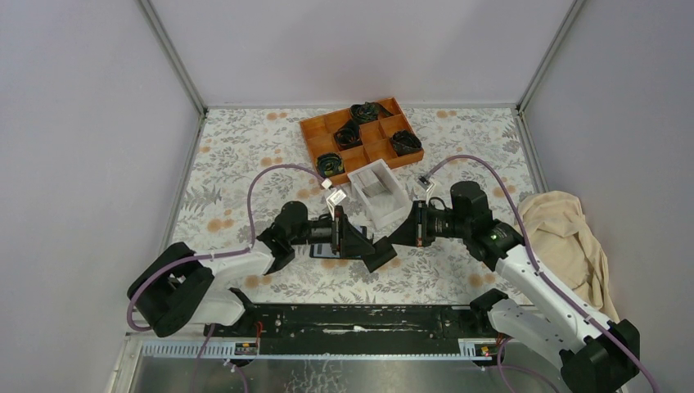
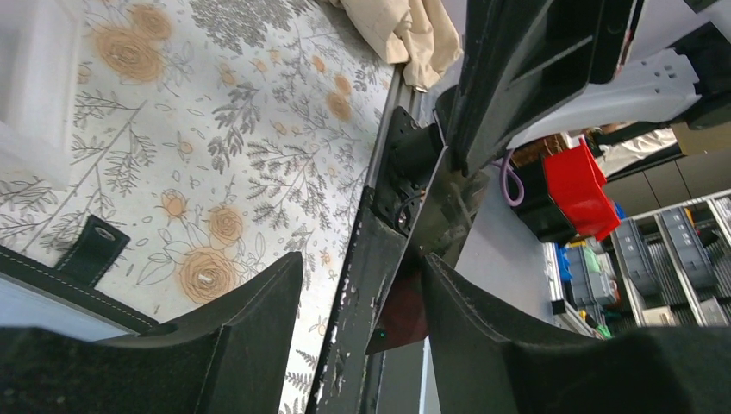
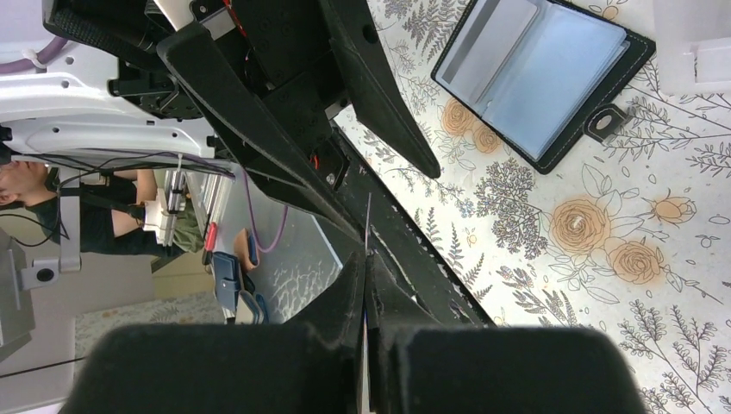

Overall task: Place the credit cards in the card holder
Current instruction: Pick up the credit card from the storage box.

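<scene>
The black card holder (image 3: 539,73) lies open on the floral cloth and shows its bluish-grey pockets and its snap tab (image 3: 608,121). In the top view it (image 1: 322,248) is mostly hidden under my left gripper (image 1: 364,241). Its edge shows in the left wrist view (image 2: 52,289). My left gripper (image 2: 360,259) is open and empty, just above the holder's right side. My right gripper (image 3: 366,259) is shut on a thin dark credit card (image 3: 368,216), seen edge-on, held in the air right of the holder and facing the left gripper (image 1: 393,237).
A white open-top box (image 1: 378,192) stands just behind the grippers. An orange compartment tray (image 1: 360,135) holding dark coiled items is farther back. A beige cloth (image 1: 565,237) lies at the right edge. The black base rail (image 1: 360,315) runs along the near edge.
</scene>
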Controlling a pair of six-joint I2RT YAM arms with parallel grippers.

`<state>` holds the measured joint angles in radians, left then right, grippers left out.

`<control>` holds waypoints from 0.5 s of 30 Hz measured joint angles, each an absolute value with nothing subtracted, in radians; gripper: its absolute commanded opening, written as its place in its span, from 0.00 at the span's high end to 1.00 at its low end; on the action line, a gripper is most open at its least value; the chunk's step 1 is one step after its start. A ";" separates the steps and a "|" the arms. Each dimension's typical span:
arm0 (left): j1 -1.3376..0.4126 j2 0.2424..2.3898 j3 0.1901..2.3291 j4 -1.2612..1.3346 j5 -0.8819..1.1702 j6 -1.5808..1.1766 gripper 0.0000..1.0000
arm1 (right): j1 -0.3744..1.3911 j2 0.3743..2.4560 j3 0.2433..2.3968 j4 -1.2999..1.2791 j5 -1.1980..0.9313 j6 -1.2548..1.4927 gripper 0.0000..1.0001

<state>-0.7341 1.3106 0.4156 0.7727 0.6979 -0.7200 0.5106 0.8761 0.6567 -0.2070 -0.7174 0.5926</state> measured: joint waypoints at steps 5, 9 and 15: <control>-0.731 1.314 0.415 0.782 0.744 -0.723 0.43 | 0.511 0.880 0.657 -0.207 -0.725 0.589 1.00; -0.725 1.316 0.414 0.800 0.777 -0.731 0.48 | 0.511 0.883 0.657 -0.204 -0.728 0.586 1.00; -0.723 1.357 0.413 0.862 0.836 -0.764 0.62 | 0.511 0.917 0.651 -0.187 -0.737 0.584 1.00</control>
